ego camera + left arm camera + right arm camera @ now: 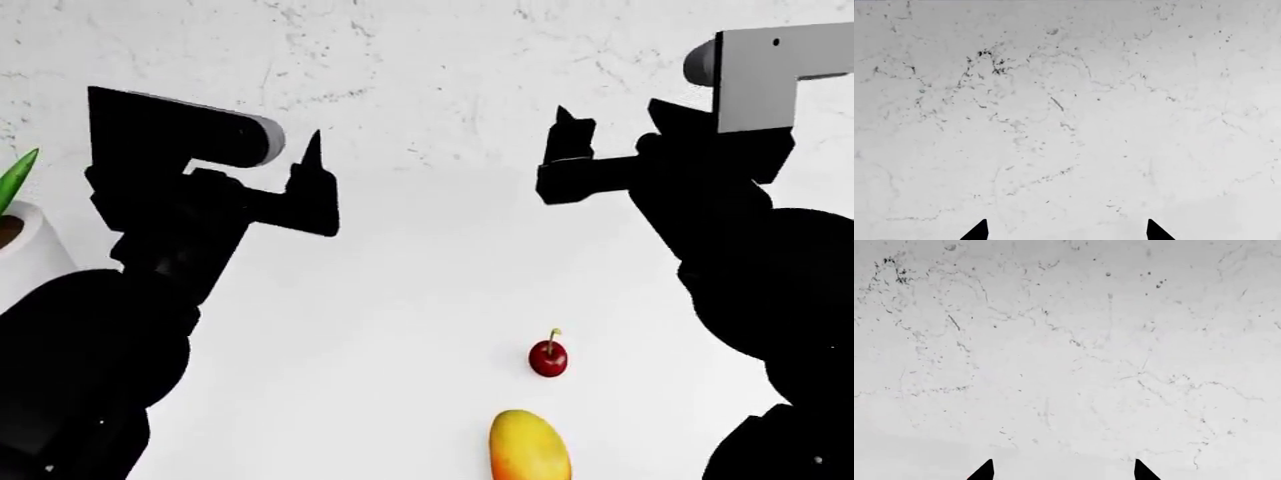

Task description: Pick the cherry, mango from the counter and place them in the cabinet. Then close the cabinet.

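In the head view a tiny dark-red cherry (549, 357) with an upright stem stands on the white counter (387, 330). The yellow-orange mango (529, 446) lies just nearer than it, cut off by the picture's lower edge. My left gripper (315, 188) and right gripper (566, 158) hang side by side beyond the fruit, well apart from both. In the wrist views the left gripper (1067, 229) and right gripper (1064, 469) are open, with only speckled white marble ahead of the tips. The cabinet is out of view.
A white pot (24, 245) with a green leaf (16, 175) stands at the counter's left edge of the head view. A veined marble wall (441, 50) rises behind the counter.
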